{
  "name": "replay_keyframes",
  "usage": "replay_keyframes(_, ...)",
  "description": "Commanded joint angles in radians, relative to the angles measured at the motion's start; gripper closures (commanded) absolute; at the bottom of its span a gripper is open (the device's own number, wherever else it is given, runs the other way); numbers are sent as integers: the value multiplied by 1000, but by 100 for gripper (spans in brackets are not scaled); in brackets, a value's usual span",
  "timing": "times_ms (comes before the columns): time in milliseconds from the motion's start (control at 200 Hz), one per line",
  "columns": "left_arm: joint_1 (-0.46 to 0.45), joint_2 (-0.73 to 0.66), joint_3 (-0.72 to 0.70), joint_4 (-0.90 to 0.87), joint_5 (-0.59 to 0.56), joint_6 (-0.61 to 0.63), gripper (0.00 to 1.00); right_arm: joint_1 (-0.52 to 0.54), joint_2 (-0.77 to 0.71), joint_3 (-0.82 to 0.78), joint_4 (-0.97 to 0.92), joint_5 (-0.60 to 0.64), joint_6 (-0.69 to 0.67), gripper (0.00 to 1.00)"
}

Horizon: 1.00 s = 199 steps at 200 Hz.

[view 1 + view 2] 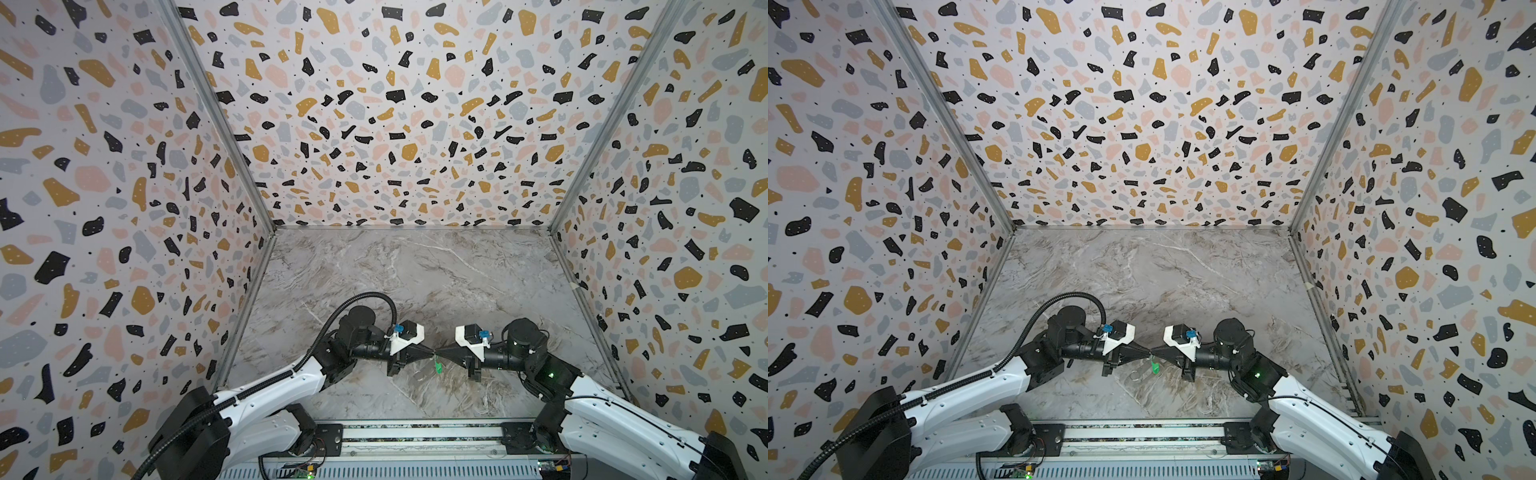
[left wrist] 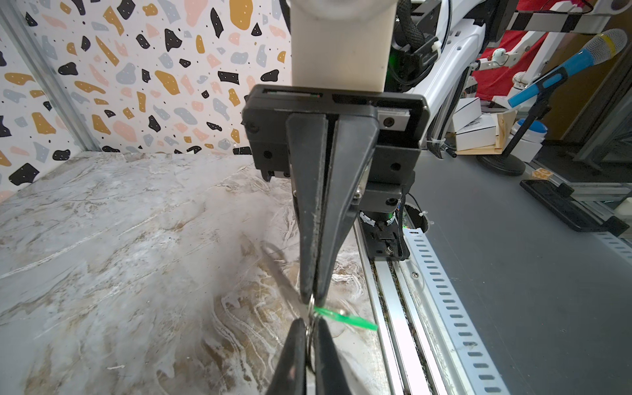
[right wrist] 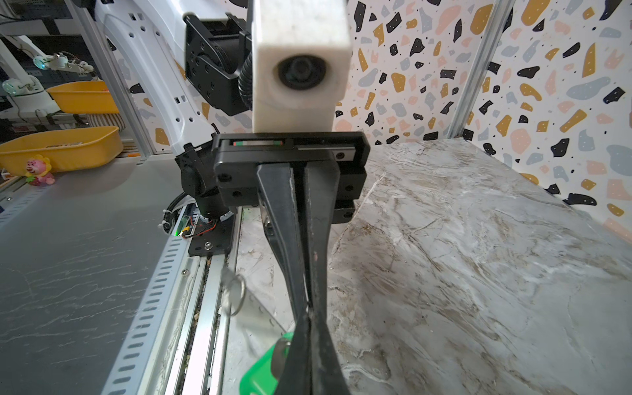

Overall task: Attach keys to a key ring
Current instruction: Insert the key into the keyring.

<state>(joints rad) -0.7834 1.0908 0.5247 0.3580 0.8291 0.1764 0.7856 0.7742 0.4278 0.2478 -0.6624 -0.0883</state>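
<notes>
Closest to the lens in both top views is a metal rail [image 1: 415, 434] along the near edge, with an arm rising from each end. Over the near middle of the marble surface [image 1: 415, 282], the left end effector [image 1: 430, 354] and right end effector [image 1: 439, 354] meet tip to tip, both clenched. A small green key [image 1: 436, 366] hangs just below where they meet. In a top view a thin wire loop [image 1: 1136, 376] shows just left of the key; whether it hangs or lies flat cannot be told.

From the left wrist, the left fingers [image 2: 297, 342] are pinched on a thin silvery key ring [image 2: 310, 309]. The right tips press shut at the same spot, but what they pinch is unclear. The key [image 2: 345, 318] points toward the near rail.

From the right wrist, both pairs of tips touch. The key's green head [image 3: 263, 369] sits blurred on the near side of the right fingers, and the wire loop [image 3: 235, 294] shows beyond it.
</notes>
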Motion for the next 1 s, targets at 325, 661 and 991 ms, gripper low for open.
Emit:
replay_keyframes(325, -8, -25, 28, -2, 4, 18, 100, 0, -22, 36, 23, 4, -5, 100)
replay_keyframes(661, -7, -71, 17, -4, -24, 14, 100, -5, -65, 8, 16, 15, 13, 100)
replay_keyframes(991, -7, -88, 12, 15, -53, 0, 100, -5, -91, 1, -1, 17, 17, 100)
